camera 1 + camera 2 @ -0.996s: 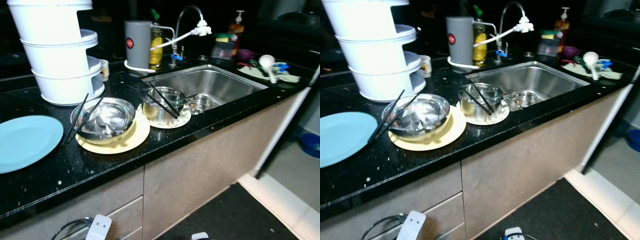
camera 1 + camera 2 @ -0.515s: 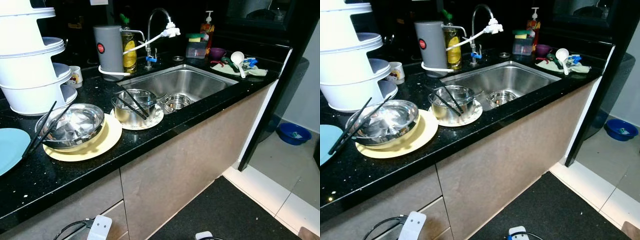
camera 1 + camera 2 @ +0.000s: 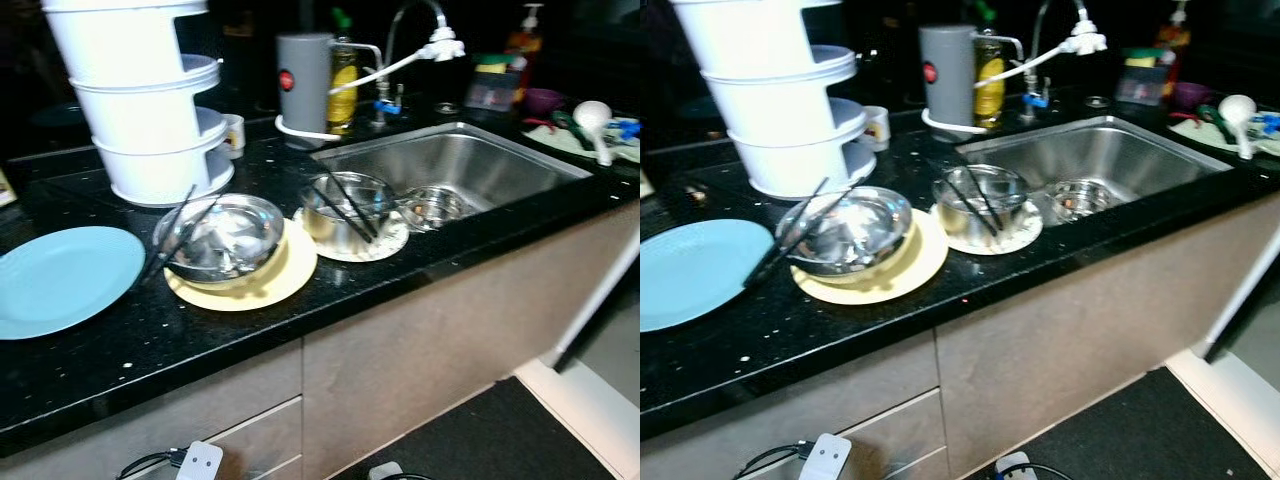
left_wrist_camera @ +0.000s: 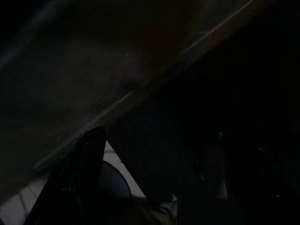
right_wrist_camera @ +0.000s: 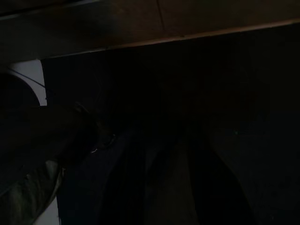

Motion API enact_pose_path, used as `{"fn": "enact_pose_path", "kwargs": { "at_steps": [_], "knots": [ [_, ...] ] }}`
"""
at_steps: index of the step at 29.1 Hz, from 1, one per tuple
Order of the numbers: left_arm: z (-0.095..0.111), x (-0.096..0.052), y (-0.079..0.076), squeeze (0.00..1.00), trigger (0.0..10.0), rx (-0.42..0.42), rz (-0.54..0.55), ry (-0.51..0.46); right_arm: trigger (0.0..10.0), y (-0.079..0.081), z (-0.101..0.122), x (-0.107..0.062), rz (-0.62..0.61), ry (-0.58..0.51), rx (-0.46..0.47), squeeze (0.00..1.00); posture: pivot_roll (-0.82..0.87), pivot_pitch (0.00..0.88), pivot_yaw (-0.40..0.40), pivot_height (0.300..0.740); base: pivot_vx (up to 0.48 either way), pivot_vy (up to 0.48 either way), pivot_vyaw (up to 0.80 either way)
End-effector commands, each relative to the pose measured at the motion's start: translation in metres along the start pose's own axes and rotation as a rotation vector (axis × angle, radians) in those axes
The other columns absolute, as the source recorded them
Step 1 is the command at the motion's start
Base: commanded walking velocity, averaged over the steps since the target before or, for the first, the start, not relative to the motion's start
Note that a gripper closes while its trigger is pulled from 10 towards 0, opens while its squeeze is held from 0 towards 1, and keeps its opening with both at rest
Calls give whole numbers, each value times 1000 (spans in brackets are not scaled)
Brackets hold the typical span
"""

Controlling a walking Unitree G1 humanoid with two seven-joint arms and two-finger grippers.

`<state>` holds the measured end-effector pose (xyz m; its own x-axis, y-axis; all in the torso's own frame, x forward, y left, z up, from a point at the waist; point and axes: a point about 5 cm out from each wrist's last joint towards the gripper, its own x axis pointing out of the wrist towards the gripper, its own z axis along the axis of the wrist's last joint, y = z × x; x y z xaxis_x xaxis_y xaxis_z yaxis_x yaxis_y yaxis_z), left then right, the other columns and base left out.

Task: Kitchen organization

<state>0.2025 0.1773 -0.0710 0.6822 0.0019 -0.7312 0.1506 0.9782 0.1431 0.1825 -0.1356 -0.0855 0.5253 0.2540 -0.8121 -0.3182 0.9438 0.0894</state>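
Both arms hang low in front of the cabinet, below counter (image 3: 90, 370) height; wrist views are near black. Left gripper (image 4: 154, 187): fingers look spread, one dark finger (image 4: 77, 173) stands well apart from the other. Right gripper: can't tell its state, too dark.

All dishes sit up on the black counter, above and ahead of both grippers:
- blue plate (image 3: 60, 280) on the left-gripper side, bare.
- yellow plate (image 3: 285, 275) next to it, carrying a steel bowl (image 3: 225, 235) with black chopsticks (image 3: 170, 235) leaning over its rim.
- smaller white plate (image 3: 390, 243) at the sink edge, holding a steel pot (image 3: 345, 205) with another pair of black chopsticks (image 3: 350, 208) across it.
- white tiered stack (image 3: 145, 110) behind the bowl.
- grey canister (image 3: 303, 85) and yellow bottle (image 3: 342, 90) beside the faucet (image 3: 420, 40).
- sink (image 3: 480, 165) toward the right-gripper side, with a small steel bowl (image 3: 432, 205) inside.
- white ladle (image 3: 597, 125) on the far side of the sink.
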Motion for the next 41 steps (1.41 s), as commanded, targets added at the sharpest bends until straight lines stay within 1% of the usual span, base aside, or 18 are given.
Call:
{"fn": "enact_pose_path", "kwargs": {
  "at_steps": [1, 4, 6, 7, 8, 15, 31, 33, 37, 41],
  "knots": [
    [-6, -1, -2, 0, 10000, -16, -27, 36, 10000, 3, -4, 0, 13, 18, -7, 0, -11, 86, -35, 740, 0, 0, 800],
    [-6, -1, -4, 0, 10000, 27, -43, 28, 10000, 4, -4, 0, 18, 18, -8, 0, -13, 85, -34, 740, 0, 0, 800],
    [-4, -2, -1, 0, 10000, 60, 0, -3, 10000, 5, -4, 0, 19, 16, -7, 0, -13, 85, -34, 740, 0, 0, 800],
    [-4, -2, -1, 0, 10000, 60, 0, -3, 10000, 5, -4, 0, 19, 16, -7, 0, -13, 85, -34, 740, 0, 0, 800],
    [-2, -2, 2, 0, 10000, 68, 25, -21, 10000, 5, -4, 0, 20, 16, -7, 0, -11, 82, -33, 740, 0, 0, 800],
    [0, -2, 1, 0, 10000, 74, -14, -22, 10000, 2, -4, 0, 14, 12, -2, 0, -6, 73, -27, 740, 0, 0, 800],
    [1, -1, 1, 0, 10000, 109, -28, -24, 10000, 5, -4, 0, 10, 1, 18, 0, -4, 66, -12, 740, 0, 0, 800],
    [3, -1, 1, 0, 10000, 138, -35, -25, 10000, 2, -5, -1, -9, 3, 55, 0, -5, 68, -9, 740, 0, 0, 0],
    [3, -1, 1, 0, 10000, 148, -33, -18, 10000, 1, -6, -1, -12, 8, 54, 0, -7, 71, -8, 740, 0, 0, 0],
    [2, 0, 1, 8, 10000, 142, -34, 5, 10000, -1, -8, -2, -28, 18, 53, 0, -10, 74, -9, 740, 0, -480, 0]
  ]
}}
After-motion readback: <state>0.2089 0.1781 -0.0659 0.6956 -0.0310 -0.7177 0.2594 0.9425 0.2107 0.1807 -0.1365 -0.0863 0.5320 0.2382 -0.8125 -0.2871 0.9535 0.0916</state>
